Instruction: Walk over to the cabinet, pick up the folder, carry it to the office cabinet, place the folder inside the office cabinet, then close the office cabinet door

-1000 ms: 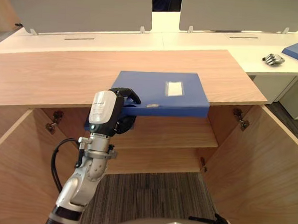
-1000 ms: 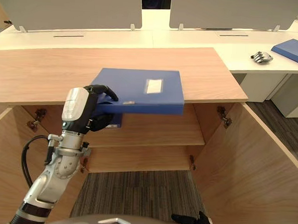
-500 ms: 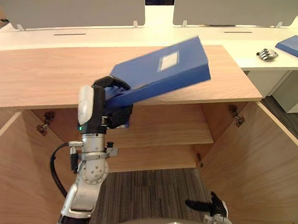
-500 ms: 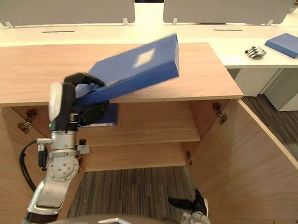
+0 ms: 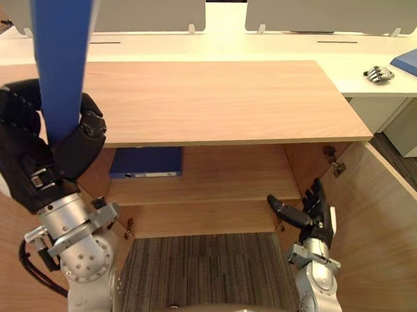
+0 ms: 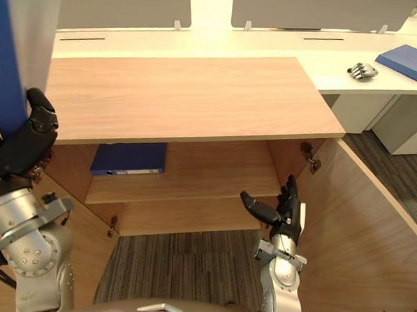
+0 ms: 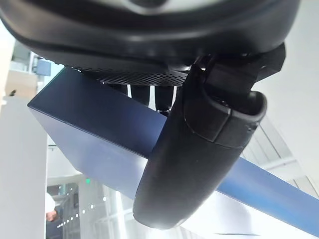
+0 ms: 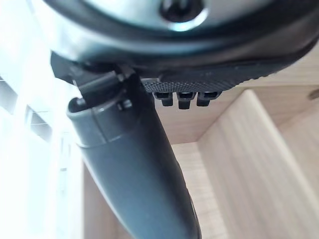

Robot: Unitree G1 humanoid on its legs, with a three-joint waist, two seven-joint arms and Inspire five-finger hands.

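1. Blue folder (image 5: pixel 60 50) no longer lies flat on the wooden surface (image 5: pixel 218 100). It now stands upright at the near left, lifted clear of the top.
2. Left hand (image 5: pixel 26 157) grips it, with fingers (image 5: pixel 90 127) and thumb curled round its lower end. The left wrist view confirms the clamp.
3. Right hand (image 5: pixel 311 219) has risen at the near right, in front of the open cabinet. Its fingers are straight and hold nothing.
4. Second folder (image 5: pixel 146 162) rests on the shelf (image 5: pixel 221 178) under the top.
5. Assessment: the pick-up appears complete. Carrying, placing inside and closing the door (image 5: pixel 379 235) remain. A one-handed hold on the upright folder may slip.
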